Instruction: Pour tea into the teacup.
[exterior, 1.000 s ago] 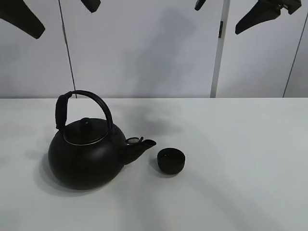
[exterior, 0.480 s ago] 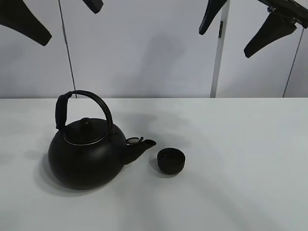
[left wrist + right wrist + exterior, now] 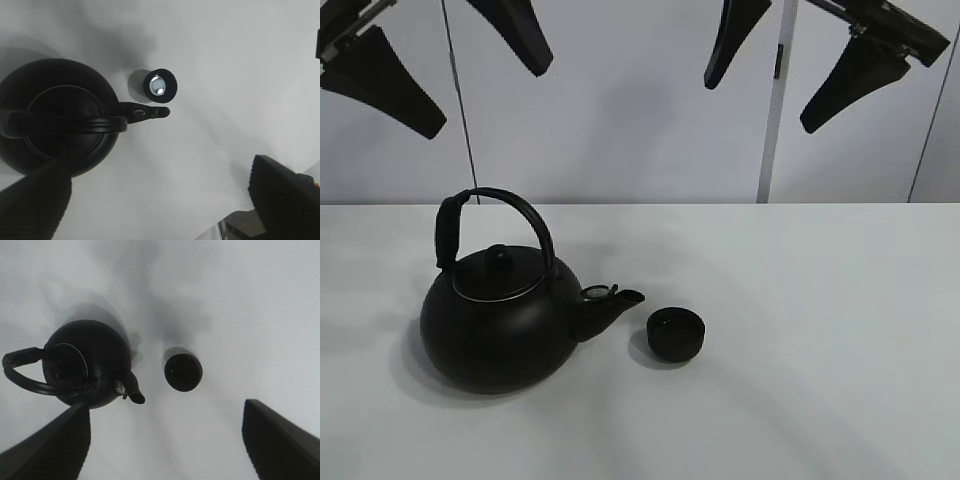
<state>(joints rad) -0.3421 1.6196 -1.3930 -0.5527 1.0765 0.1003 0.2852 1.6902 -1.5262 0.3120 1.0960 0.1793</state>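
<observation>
A big round black kettle (image 3: 500,322) with an arched handle stands on the white table (image 3: 820,300), left of centre, its spout pointing right. The small black teacup (image 3: 676,334) stands upright just right of the spout, apart from it. My left gripper (image 3: 455,60) hangs open and empty high above the kettle. My right gripper (image 3: 790,60) hangs open and empty high above and to the right of the teacup. The left wrist view shows the kettle (image 3: 60,117) and teacup (image 3: 160,85) from above. The right wrist view shows the kettle (image 3: 85,362) and teacup (image 3: 183,372) too.
A white panelled wall (image 3: 640,120) with a metal strip (image 3: 772,120) stands behind the table. Soft shadows of the arms fall on the tabletop around the kettle.
Both grippers have come down further into the exterior view, their fingers showing more. The kettle and teacup have not moved.
</observation>
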